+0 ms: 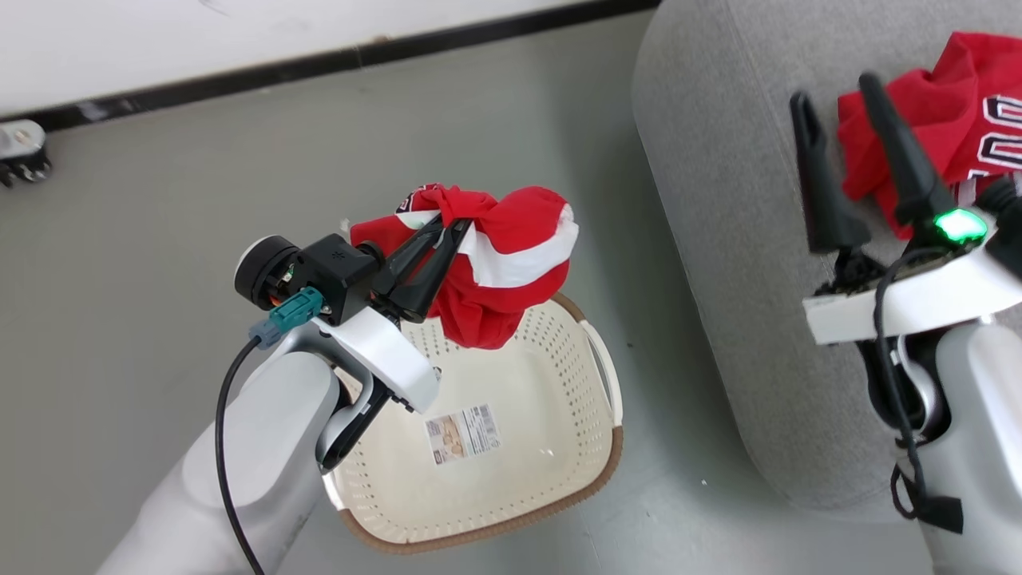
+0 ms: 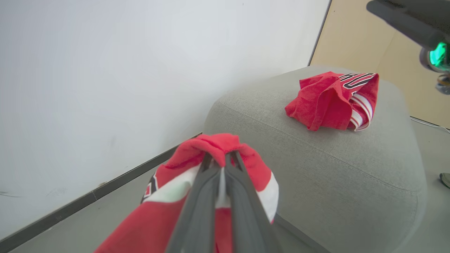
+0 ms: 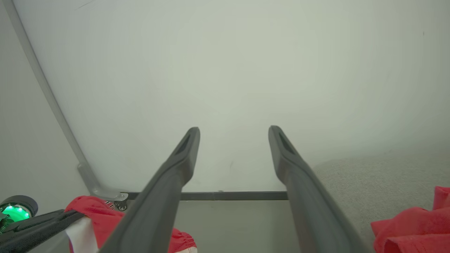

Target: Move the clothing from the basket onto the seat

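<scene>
The left gripper (image 1: 447, 228) is pinched tight on one red garment (image 1: 511, 263), which hangs bunched in the air over the far rim of the basket (image 1: 591, 479), well above its floor, where a paper label (image 1: 463, 434) lies. The other garment (image 1: 942, 120) sits crumpled on the seat (image 1: 718, 200). The right gripper (image 1: 833, 89) hovers over the seat just beside that piece, fingers spread wide and holding nothing; in the right wrist view they point at a pale wall (image 3: 225, 70).
</scene>
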`<state>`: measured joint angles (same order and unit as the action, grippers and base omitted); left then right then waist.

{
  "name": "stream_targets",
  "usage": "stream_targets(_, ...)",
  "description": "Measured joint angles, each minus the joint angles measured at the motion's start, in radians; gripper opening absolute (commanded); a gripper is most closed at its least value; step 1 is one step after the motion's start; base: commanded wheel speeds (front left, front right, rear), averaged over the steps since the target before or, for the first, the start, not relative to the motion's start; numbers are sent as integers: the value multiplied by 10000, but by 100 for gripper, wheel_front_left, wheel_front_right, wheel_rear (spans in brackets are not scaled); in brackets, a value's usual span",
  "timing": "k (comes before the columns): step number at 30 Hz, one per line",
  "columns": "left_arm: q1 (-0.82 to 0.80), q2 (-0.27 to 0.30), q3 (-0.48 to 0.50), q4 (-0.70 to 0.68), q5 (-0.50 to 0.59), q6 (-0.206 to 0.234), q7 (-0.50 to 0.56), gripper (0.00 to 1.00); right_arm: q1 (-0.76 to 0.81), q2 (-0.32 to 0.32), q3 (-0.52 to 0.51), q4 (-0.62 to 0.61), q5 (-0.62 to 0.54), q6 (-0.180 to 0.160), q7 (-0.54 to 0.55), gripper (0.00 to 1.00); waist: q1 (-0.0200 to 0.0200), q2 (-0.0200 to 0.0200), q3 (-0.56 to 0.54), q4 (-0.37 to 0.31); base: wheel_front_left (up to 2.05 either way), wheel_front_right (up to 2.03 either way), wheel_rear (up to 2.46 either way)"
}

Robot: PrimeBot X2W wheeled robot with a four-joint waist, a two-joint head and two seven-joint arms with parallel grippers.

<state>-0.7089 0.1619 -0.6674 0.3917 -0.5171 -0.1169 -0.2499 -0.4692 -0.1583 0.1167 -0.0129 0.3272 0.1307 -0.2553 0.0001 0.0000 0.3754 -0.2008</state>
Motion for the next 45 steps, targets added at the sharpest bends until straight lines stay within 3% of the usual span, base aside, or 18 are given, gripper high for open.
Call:
stream_targets(16,648,-56,261,-1126,88,188,-25,0,1181,-336,727,353,284,0,0,100,0,0,-1490,639,0,0,0)
stream_targets(33,1083,-174,25,-1137,-15,186,-19,0,1798,-732,3453,585,949,0,2,100,0,0,-2553,1183,0,0,0)
stream_targets(45,1079,-362,-265,-1275,-13,174,150,0,1721,-1281,5329,1043,784,4,2,100,0,0,-2865,1601,0,0,0)
